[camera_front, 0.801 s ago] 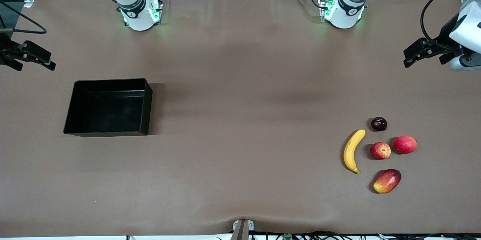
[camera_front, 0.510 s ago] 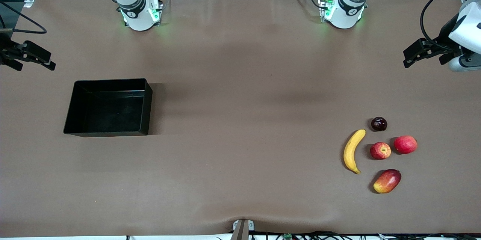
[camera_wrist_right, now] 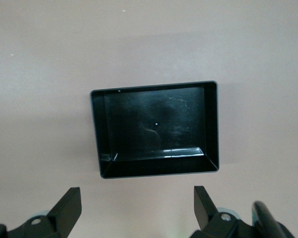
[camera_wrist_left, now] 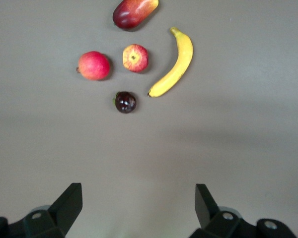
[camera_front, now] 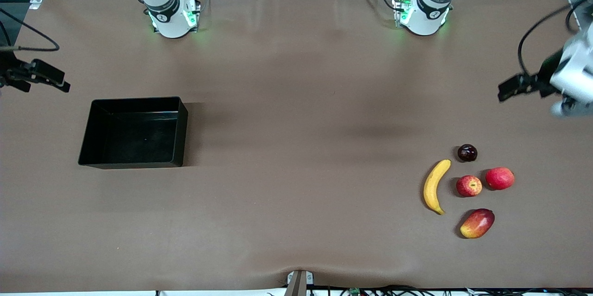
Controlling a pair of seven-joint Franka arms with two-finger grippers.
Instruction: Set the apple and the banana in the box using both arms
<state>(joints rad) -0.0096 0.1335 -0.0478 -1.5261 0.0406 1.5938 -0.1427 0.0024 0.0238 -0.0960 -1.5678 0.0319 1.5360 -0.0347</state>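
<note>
My left gripper (camera_front: pixel 507 91), fingers spread, hangs over bare desk (camera_front: pixel 296 171) upper right, blurred; my right gripper (camera_front: pixel 58 84) spread upper left of the glossy box (camera_front: pixel 179 135). Curved banana (camera_front: pixel 434 186) beside round apple (camera_front: pixel 469 185).

Even, soft overhead light; faint shadows hug the fruit and the box (camera_front: pixel 134 132), whose glossy walls show pale glare. The left gripper (camera_front: pixel 514 86) is motion-blurred; both wrist views' jaws are sharp.

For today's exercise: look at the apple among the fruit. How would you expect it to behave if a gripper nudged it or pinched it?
The apple is round and sits free on the flat table, so a nudge would probably roll it, perhaps toward the banana beside it. Its smooth curved skin may slip from jaws pinching off-centre. It looks firm and probably light.
</note>
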